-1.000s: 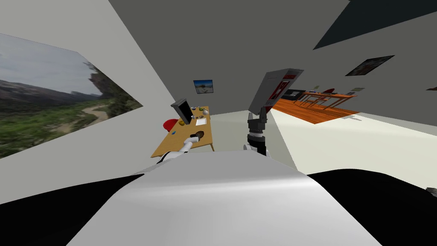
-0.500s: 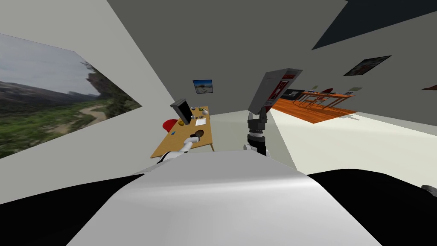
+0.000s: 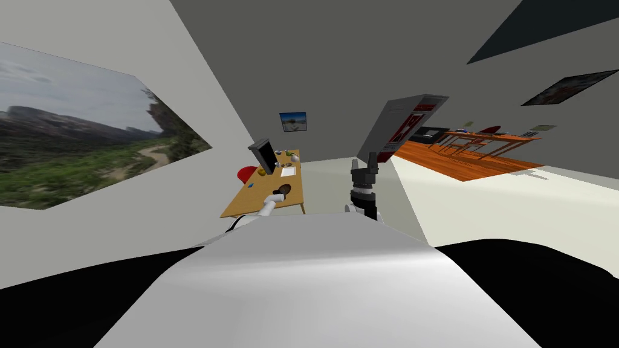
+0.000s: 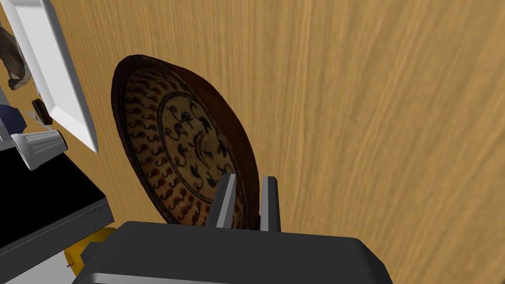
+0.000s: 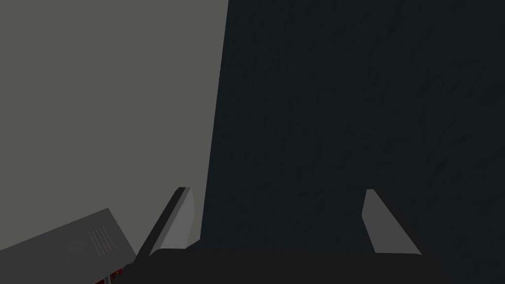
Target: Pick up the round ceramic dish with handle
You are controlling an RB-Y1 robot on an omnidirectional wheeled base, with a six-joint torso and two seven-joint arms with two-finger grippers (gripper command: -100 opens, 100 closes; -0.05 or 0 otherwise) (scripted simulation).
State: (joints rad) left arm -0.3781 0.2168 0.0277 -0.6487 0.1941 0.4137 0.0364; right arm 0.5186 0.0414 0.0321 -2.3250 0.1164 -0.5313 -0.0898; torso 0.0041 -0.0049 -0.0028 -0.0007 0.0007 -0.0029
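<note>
Grasp step. Left pincer [image 4: 248,181] clamped on near rim of brown patterned dish [image 4: 182,143], which sits on wooden worktop [image 4: 375,123] beside white tray [image 4: 54,74]. Possibly rim already tipped up; hard to tell. Right pincer [image 5: 278,197] raised, spread wide, idle. Next: straight lift, firm grip, dish level.

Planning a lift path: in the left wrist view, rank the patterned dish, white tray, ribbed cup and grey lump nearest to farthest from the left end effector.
1. Patterned dish: rim between the fingers of the left end effector.
2. White tray and ribbed cup, past the dish: too close to call.
3. Grey lump, beside the tray's far half.
</note>
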